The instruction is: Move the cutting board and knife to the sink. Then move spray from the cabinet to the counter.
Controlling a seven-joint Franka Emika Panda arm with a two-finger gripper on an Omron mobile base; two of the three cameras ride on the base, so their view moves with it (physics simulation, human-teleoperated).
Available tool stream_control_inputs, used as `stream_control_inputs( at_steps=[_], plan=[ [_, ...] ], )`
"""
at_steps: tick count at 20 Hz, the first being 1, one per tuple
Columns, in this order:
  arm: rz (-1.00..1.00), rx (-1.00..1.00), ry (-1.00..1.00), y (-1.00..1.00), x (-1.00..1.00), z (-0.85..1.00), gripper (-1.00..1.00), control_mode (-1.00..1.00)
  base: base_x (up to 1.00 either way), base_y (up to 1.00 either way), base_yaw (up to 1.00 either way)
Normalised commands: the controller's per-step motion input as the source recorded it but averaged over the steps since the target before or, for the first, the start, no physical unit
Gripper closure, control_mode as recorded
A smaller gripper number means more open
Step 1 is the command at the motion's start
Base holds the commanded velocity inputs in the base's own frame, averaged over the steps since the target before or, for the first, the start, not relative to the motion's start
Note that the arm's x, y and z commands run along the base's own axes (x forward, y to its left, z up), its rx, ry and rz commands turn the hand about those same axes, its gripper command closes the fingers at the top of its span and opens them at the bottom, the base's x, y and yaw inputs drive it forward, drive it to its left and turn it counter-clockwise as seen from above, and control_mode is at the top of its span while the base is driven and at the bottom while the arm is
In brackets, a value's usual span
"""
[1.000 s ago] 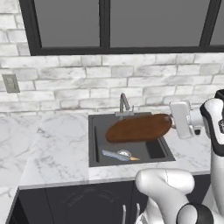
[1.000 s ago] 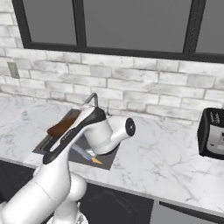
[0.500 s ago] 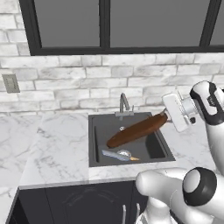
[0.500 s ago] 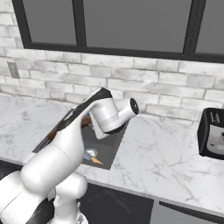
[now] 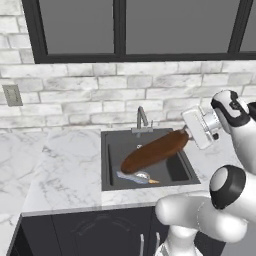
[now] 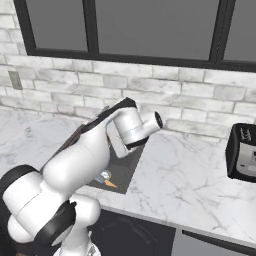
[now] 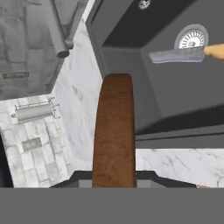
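The dark-brown cutting board (image 5: pixel 155 150) hangs slanted over the black sink (image 5: pixel 176 171), its left end low in the basin and its right end high. My gripper (image 5: pixel 186 134) is shut on that right end, above the sink's right rim. In the hand view the cutting board (image 7: pixel 113 135) runs straight away from my gripper (image 7: pixel 113 180) toward the sink (image 7: pixel 175 96). The knife (image 5: pixel 136 177) lies flat on the basin floor beside the drain. Its blade and tan handle also appear as the knife (image 7: pixel 181 54) in the hand view. The spray is out of view.
The curved grey faucet (image 5: pixel 141 118) stands behind the basin, just beyond the board. White marble counter (image 5: pixel 65 170) lies on both sides of the sink. A toaster oven (image 6: pixel 242 152) stands on the counter to the right. A brick wall and dark windows are behind.
The board has gone from lying nearly level over the sink to slanting, left end dipped toward the basin. The hand has turned and shifted slightly while still gripping it. The knife has not moved.
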Motion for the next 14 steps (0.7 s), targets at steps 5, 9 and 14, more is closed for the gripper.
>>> stream_control_inputs(
  at_steps=[5,9,14],
  plan=[
    [0.17,0.0,-0.02,-0.02,0.22,-0.24,1.0,-1.0,0.0,0.0,0.0],
    [0.14,0.0,0.0,0.0,0.21,-0.15,1.0,-1.0,0.0,0.0,0.0],
    [0.12,0.0,-0.11,0.0,0.23,-0.22,1.0,-1.0,0.0,0.0,0.0]
  ],
)
